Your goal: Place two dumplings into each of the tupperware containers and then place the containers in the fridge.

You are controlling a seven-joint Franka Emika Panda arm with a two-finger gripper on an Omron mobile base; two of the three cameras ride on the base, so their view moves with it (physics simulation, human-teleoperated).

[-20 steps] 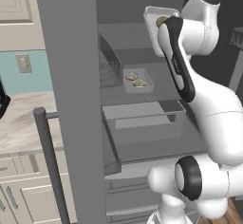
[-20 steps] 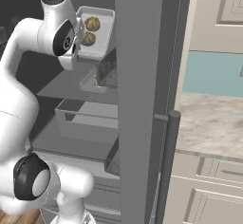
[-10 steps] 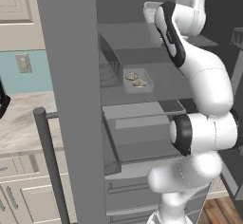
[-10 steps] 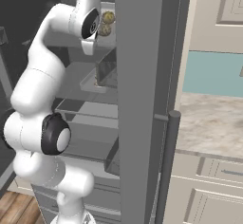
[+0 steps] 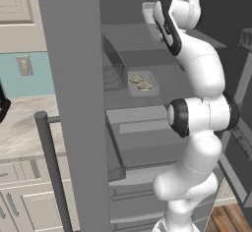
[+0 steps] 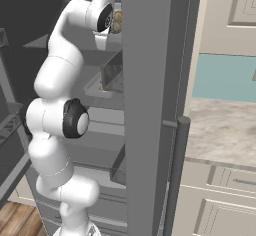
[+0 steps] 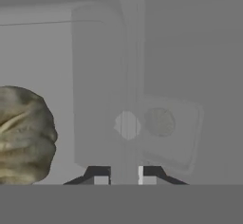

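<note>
The fridge (image 5: 69, 78) stands open in front of me, its two doors swung to the left and right. My gripper (image 5: 153, 20) is raised to the upper shelf level, shut on the rim of a tupperware container (image 5: 147, 10). In the hand view the finger tips (image 7: 99, 176) clamp the pale rim (image 7: 126, 123), and a tan crimped dumpling (image 7: 23, 135) lies in the tray at the left. The right base view shows that dumpling (image 6: 117, 22) beside the hand. A second container (image 5: 143, 84) with two dumplings (image 5: 140, 81) rests on the middle shelf, and it shows faintly through the held tray (image 7: 163, 123).
The fridge doors (image 6: 150, 105) with their long bar handles stand close on either side of the arm. A clear drawer (image 5: 147, 137) sits under the middle shelf. Kitchen counter (image 6: 220, 125) and cabinets (image 5: 19, 206) lie beyond the doors.
The arm has straightened upward and carried the held container with its dumplings further in toward the fridge's upper shelf. The container on the middle shelf has not moved.
</note>
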